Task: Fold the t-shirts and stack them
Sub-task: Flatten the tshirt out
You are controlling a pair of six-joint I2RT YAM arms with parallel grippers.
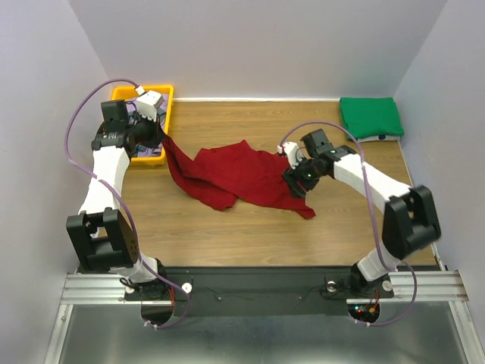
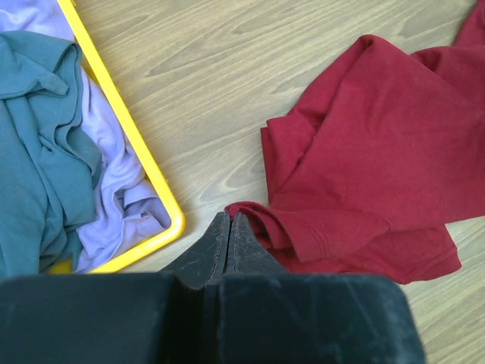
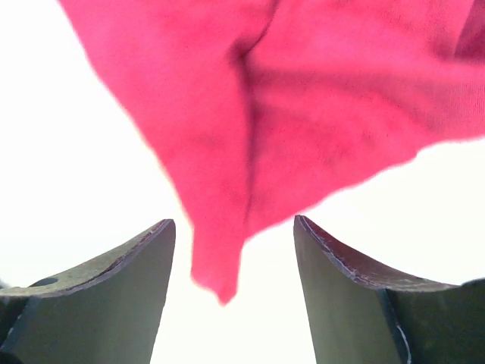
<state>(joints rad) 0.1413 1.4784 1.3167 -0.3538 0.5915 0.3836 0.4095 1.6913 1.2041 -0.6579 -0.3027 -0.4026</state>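
Top external: red shirt (image 1: 235, 178) crumpled mid-table; green shirt (image 1: 370, 115) folded, far right. Left gripper (image 2: 229, 221) pinched on red hem beside tray (image 2: 123, 114); right gripper (image 3: 233, 227) wide, red cloth between fingers.

Red shirt (image 1: 235, 176): dark, plain. Green shirt (image 1: 370, 116): bright, plain. Tray (image 2: 176, 220): yellow. Inside: grey-blue shirt (image 2: 30, 144), lavender shirt (image 2: 121, 189). Tabletop (image 1: 227, 227): tan wood grain.

Left pincer (image 2: 229, 220) pressed closed, arm reaching forward-left, right pincer (image 3: 233, 221) spread wide, forearm angled inward
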